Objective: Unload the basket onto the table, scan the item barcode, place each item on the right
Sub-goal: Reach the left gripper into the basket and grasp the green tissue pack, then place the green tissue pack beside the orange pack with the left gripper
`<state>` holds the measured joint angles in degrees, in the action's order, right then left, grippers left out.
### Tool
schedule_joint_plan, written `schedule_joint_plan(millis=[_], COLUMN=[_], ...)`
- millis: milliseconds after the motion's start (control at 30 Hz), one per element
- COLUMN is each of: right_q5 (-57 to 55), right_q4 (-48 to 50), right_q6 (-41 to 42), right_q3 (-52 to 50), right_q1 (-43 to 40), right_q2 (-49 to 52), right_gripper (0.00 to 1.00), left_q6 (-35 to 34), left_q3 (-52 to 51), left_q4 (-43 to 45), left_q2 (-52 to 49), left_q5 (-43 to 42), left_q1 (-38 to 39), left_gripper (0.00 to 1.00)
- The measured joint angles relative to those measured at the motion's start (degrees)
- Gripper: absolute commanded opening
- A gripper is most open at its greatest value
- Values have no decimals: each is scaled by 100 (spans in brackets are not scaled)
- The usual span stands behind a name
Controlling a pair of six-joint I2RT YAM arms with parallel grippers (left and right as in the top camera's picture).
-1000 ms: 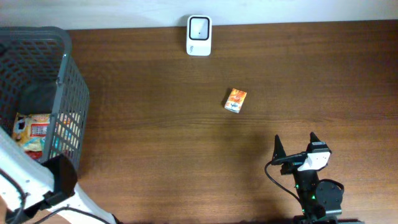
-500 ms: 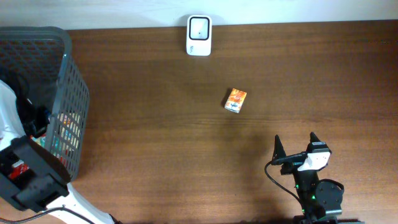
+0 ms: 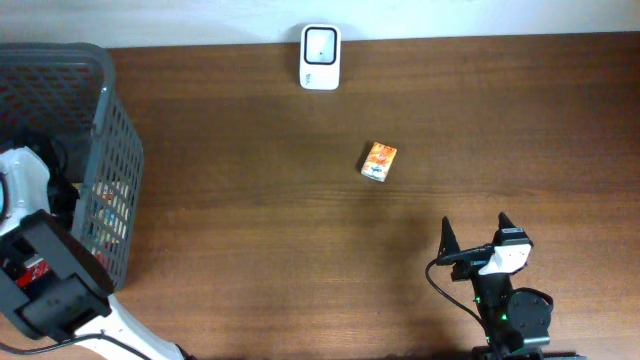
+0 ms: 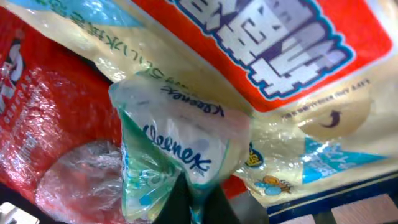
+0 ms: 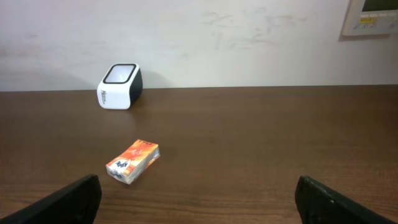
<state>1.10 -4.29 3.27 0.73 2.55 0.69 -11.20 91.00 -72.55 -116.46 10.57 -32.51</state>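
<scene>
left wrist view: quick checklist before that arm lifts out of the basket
1. left gripper shut on the kleenex pack: ok, pinching its wrapper.
2. only that pack pinched: cannot tell; the red packet and yellow bag crowd it.
3. barcode located: cannot tell, none showing.
4. scanner unobstructed: ok.
5. right gripper open, off to the side: ok.

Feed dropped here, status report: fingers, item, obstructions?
Left fingers shut on tissue pack, inside basket. Right fingers open, empty. Orange box lies short of scanner.
</scene>
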Motion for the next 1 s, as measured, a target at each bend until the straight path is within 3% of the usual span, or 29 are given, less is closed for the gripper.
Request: schedule_joint_plan(millis=[167, 333, 433, 500, 633, 800, 1000], right_q5=[-2, 0, 0, -2, -2, 0, -2], right_q4=[2, 2, 0, -2, 0, -2, 0], right_q6=[0, 0, 0, -2, 2, -4, 0], right_q3=[0, 0, 0, 0, 0, 0, 0], right_q1=[0, 0, 0, 0, 0, 0, 0], right_q2=[0, 0, 0, 0, 0, 0, 0], right_gripper=[99, 99, 99, 99, 99, 99, 99], left_q6=[7, 9, 9, 9, 9, -20, -868], left_q3=[396, 3407, 5674, 6345, 6483, 6207, 4686], left_q4=[-446, -1620, -2181, -2339, -2404, -2363, -483], left_q2=[-24, -17, 87, 332, 557, 363, -1305], left_q5=[72, -339, -1665, -2455, -3077, -2601, -2057], left_q1=[-4, -9, 4, 188, 1921, 4026, 5565], left_gripper=[0, 0, 0, 0, 0, 0, 0])
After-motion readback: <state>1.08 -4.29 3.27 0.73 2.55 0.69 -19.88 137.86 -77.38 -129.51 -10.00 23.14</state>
